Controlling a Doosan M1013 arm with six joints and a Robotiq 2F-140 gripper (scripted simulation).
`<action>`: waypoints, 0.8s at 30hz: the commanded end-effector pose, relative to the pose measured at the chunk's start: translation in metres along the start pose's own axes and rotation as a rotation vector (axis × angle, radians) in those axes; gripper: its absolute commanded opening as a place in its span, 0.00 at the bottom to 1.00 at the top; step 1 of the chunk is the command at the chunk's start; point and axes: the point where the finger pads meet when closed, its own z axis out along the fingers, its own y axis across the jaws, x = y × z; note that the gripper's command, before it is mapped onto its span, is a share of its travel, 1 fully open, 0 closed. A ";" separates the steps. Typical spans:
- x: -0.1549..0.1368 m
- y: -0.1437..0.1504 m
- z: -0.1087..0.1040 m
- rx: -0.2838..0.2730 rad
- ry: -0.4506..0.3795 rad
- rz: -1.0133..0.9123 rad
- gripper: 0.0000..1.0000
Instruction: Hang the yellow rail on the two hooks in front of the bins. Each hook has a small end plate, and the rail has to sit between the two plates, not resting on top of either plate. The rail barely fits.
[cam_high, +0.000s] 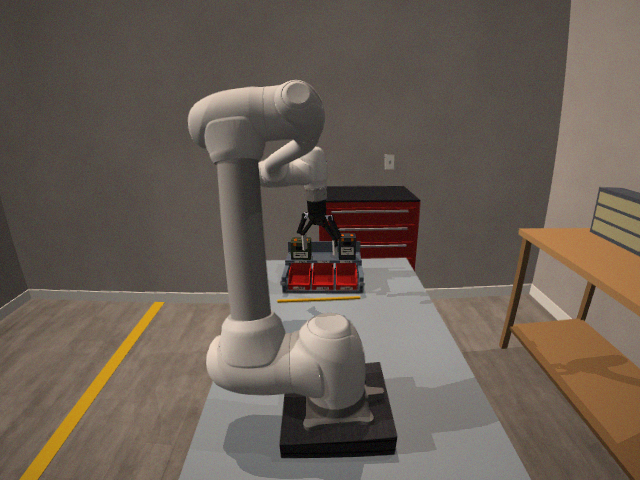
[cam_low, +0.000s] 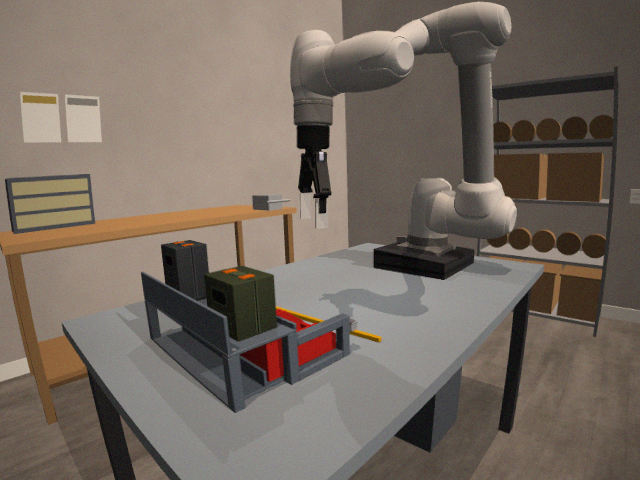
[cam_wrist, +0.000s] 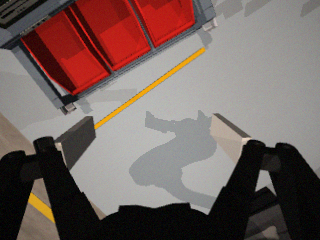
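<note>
The yellow rail (cam_high: 318, 298) lies flat on the grey table just in front of the grey rack with three red bins (cam_high: 323, 275). It also shows in the exterior view (cam_low: 330, 323) and in the wrist view (cam_wrist: 150, 89). A small hook (cam_wrist: 68, 106) sticks out at the rack's front corner, and another hook (cam_wrist: 210, 23) at the other corner. My gripper (cam_high: 318, 227) hangs high above the table, open and empty. It also shows in the exterior view (cam_low: 314, 206) and in the wrist view (cam_wrist: 152, 132). The rail is apart from the fingers, far below.
A green box (cam_low: 239, 301) and a dark grey box (cam_low: 184, 267) stand on the rack behind the bins. My arm's base (cam_low: 423, 256) sits on the table. A wooden shelf table (cam_low: 134, 227) stands beside the table, a red drawer cabinet (cam_high: 374, 219) behind it.
</note>
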 end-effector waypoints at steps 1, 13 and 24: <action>-0.004 -0.002 0.006 0.003 -0.006 0.015 1.00; 0.002 -0.007 0.050 0.006 -0.008 0.206 1.00; 0.006 -0.011 0.087 0.007 -0.008 0.318 1.00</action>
